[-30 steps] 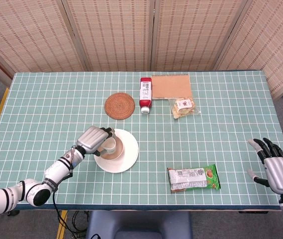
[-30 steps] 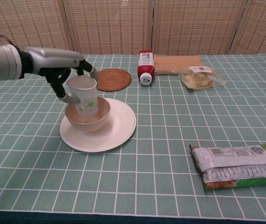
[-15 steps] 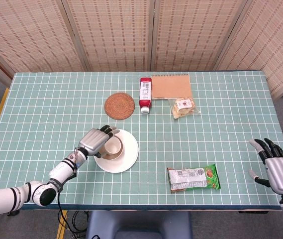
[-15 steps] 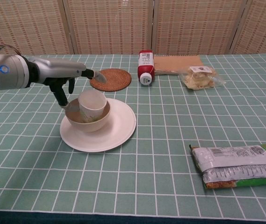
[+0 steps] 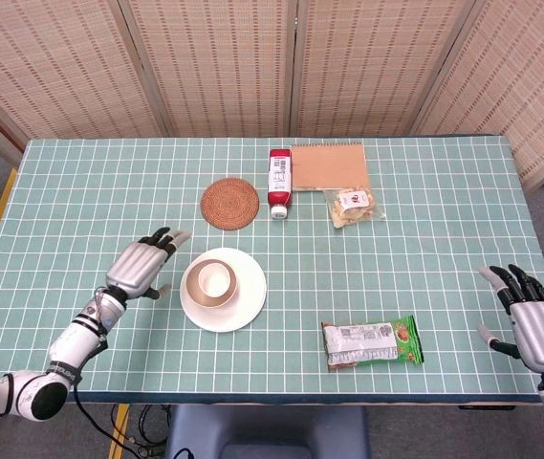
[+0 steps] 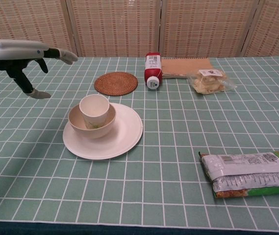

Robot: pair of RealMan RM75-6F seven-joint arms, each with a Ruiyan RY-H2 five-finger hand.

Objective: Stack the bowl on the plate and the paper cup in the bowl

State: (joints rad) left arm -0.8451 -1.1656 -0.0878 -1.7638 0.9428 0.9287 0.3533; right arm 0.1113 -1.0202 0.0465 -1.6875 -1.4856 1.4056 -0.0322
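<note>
A white paper cup (image 5: 213, 280) (image 6: 94, 110) stands upright inside a beige bowl (image 5: 198, 292) (image 6: 78, 126). The bowl rests on a white plate (image 5: 248, 296) (image 6: 124, 132) near the table's left middle. My left hand (image 5: 141, 265) (image 6: 26, 54) hovers to the left of the plate with its fingers spread, holding nothing and clear of the cup. Off the table's front right corner, my right hand (image 5: 532, 323) hangs with fingers apart and empty; the chest view does not show it.
A round woven coaster (image 5: 230, 203) (image 6: 115, 83) lies behind the plate. A white-capped red bottle (image 5: 280, 181) (image 6: 152, 69) lies on its side beside a brown notebook (image 5: 329, 165) and a clear snack bag (image 5: 354, 207). A green snack packet (image 5: 372, 344) (image 6: 249, 173) lies front right.
My left hand let go of the paper cup, which settled into the bowl. The hand then drew back to the left and opened wide. The right hand stayed put.
</note>
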